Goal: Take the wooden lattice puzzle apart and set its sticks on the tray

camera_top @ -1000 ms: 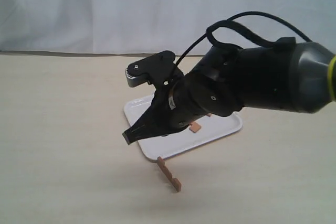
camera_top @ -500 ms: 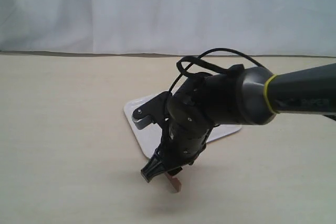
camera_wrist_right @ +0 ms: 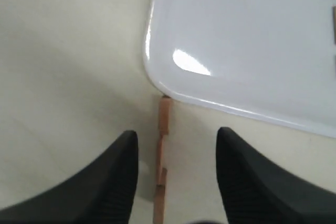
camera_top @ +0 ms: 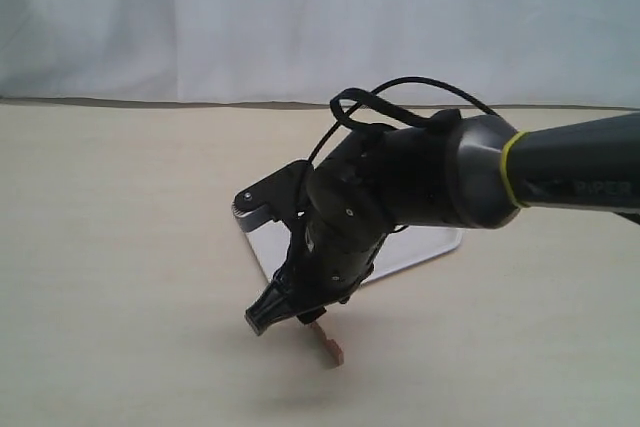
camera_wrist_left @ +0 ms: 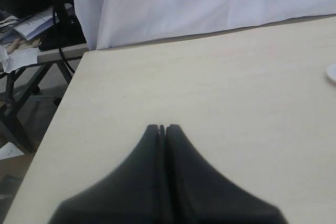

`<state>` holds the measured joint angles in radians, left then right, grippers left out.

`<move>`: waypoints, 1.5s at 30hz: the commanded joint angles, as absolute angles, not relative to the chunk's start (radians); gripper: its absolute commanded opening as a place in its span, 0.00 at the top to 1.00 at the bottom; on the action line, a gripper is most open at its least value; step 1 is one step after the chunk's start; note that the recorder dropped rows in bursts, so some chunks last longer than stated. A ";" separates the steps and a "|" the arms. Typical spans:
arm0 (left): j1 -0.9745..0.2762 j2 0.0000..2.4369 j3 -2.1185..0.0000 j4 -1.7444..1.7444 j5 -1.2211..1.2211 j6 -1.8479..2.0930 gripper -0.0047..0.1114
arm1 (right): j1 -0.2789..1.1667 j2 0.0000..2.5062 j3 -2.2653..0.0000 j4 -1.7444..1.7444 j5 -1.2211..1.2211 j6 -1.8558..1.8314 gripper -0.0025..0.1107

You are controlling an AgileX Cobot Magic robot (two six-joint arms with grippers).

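Straddling one stick (camera_wrist_right: 163, 150) beside one tray (camera_wrist_right: 252, 40): open right hand (camera_wrist_right: 176, 136)

Notched stick (camera_wrist_right: 163, 145) flat beside white tray (camera_wrist_right: 252, 35)

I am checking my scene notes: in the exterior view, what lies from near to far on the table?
stick → tray → white curtain at the back. The right tool hangs above stick and tray, so it is left out.

One tray (camera_wrist_right: 236, 35), one loose stick (camera_wrist_right: 161, 150), two hands (camera_wrist_left: 162, 128) (camera_wrist_right: 177, 140)
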<state>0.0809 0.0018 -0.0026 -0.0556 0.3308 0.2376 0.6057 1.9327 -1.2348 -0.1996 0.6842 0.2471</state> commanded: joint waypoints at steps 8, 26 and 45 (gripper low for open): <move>0.074 0.000 0.000 -0.053 0.323 0.231 0.96 | 0.619 2.028 -1.219 -0.200 0.655 0.231 0.65; 0.074 0.000 0.000 -0.053 0.323 0.231 0.96 | 0.616 1.871 -1.296 -0.240 0.681 0.222 0.94; 0.074 0.000 0.000 -0.053 0.321 0.231 0.96 | 0.618 2.025 -1.296 -0.120 0.792 0.088 0.52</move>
<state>0.0809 0.0018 -0.0026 -0.0556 0.3308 0.2376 0.6194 2.0079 -1.2911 -0.1203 0.8211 0.0972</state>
